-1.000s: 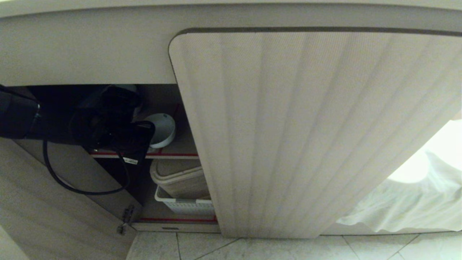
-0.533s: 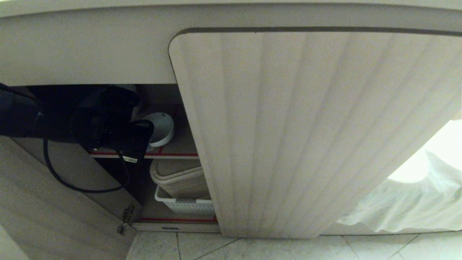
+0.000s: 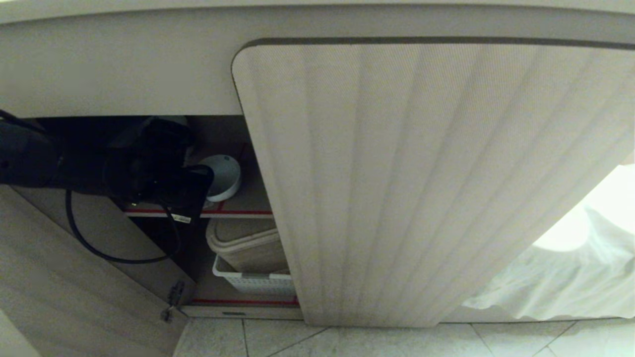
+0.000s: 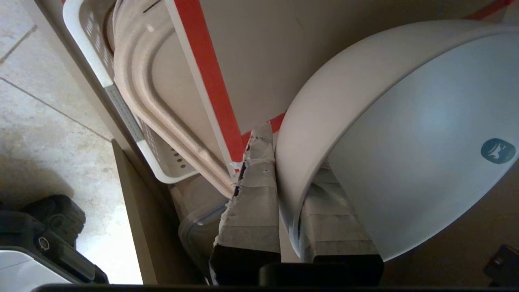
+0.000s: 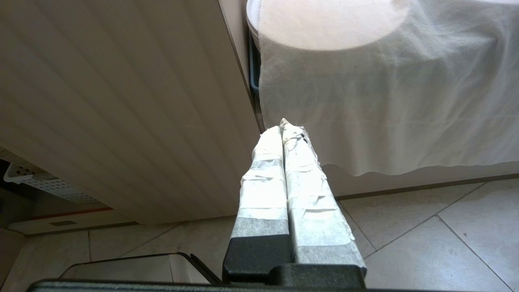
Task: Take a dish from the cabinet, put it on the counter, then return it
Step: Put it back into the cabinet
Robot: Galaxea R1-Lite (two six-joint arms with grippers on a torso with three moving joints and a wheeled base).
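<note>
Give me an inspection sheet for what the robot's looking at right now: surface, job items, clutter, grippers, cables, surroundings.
Surface: shelf edged with red tape, inside open cabinet.
Job's things: white dish, tilted, rim pinched.
Clutter: white basket holding a beige lid on the lower level.
Grippers: left gripper shut on the dish rim; right gripper shut, empty, outside.
Cables: black cable looping under the left arm.
Surroundings: ribbed door, white cloth, tiled floor.

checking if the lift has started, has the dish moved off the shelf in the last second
No: the dish sits about as far above the red shelf edge as before, left gripper shut on its rim.
</note>
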